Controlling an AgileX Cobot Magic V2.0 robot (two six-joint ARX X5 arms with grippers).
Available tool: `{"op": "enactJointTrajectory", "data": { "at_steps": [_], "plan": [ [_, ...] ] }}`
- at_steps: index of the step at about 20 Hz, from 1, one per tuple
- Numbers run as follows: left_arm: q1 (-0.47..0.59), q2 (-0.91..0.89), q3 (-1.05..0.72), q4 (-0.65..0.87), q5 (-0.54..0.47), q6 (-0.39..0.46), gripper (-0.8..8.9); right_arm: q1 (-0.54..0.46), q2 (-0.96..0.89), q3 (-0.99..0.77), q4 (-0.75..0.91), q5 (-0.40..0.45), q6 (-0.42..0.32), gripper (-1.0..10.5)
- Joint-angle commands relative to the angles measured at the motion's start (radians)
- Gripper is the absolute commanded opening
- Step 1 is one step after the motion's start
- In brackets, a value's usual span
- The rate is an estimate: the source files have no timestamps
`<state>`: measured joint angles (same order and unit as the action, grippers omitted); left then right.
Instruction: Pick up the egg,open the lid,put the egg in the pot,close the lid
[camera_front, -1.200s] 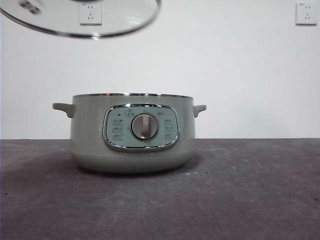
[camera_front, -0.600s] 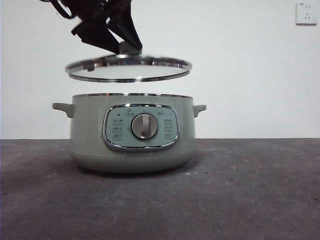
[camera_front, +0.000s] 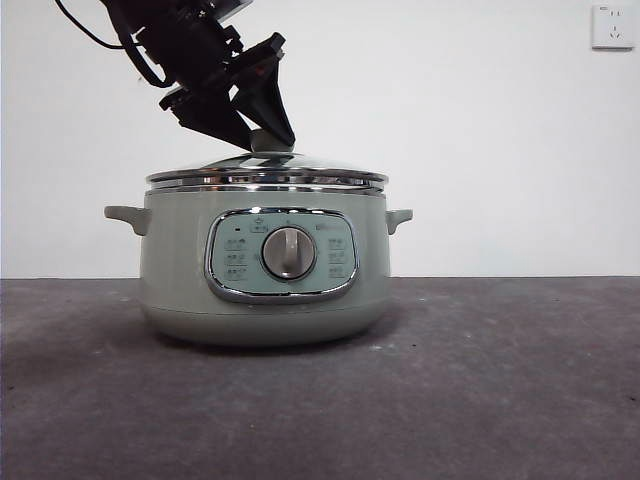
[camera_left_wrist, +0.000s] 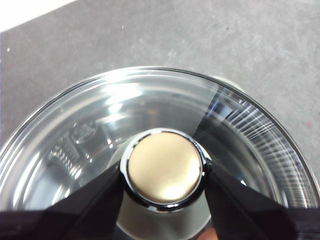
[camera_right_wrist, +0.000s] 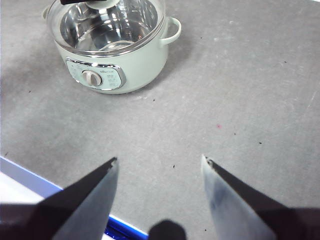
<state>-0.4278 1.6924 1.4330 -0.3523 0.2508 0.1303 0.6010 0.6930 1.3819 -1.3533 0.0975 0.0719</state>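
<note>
The lid (camera_front: 266, 172) is just above the pot (camera_front: 262, 265), its chrome rim not yet on the pot's rim; the left gripper (camera_left_wrist: 165, 175) is closed on the lid's knob (camera_left_wrist: 165, 167); the egg is not visible, reflections hide the inside; the right gripper (camera_right_wrist: 159, 161) hangs apart over the table (camera_right_wrist: 240, 90), jaws spread, holding nothing.

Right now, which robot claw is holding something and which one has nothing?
The left gripper pinches the lid by its knob, just above the pot. The right gripper hangs open, empty.

The left gripper (camera_front: 262, 135) has lowered the lid (camera_front: 266, 172) to just above the pot (camera_front: 180, 270).
</note>
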Motion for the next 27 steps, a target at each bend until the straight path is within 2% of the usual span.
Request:
{"op": "enactJointTrajectory", "data": {
  "at_steps": [1, 6, 20, 21, 24, 27],
  "plan": [
    [-0.006, -0.004, 0.012, 0.054, 0.010, 0.005, -0.07, 0.000, -0.004, -0.009, -0.023, 0.002, 0.014, 2.8],
    [-0.006, 0.002, 0.012, 0.055, -0.018, 0.005, -0.08, 0.000, -0.004, -0.009, -0.023, 0.002, 0.016, 2.8],
    [-0.011, 0.059, 0.012, -0.030, -0.016, 0.003, 0.06, 0.000, -0.004, -0.009, -0.023, 0.005, 0.016, 2.8],
    [-0.011, 0.059, 0.012, -0.027, -0.016, 0.003, 0.46, 0.000, -0.004, -0.009, -0.023, 0.006, 0.016, 2.8],
    [-0.011, 0.058, 0.016, -0.026, -0.016, 0.001, 3.60, 0.000, -0.004, -0.009, -0.023, 0.009, 0.016, 2.8],
    [-0.009, 0.048, 0.016, -0.029, -0.016, 0.001, 3.83, 0.000, -0.004, -0.009, -0.023, 0.009, 0.016, 2.8]
  ]
}}
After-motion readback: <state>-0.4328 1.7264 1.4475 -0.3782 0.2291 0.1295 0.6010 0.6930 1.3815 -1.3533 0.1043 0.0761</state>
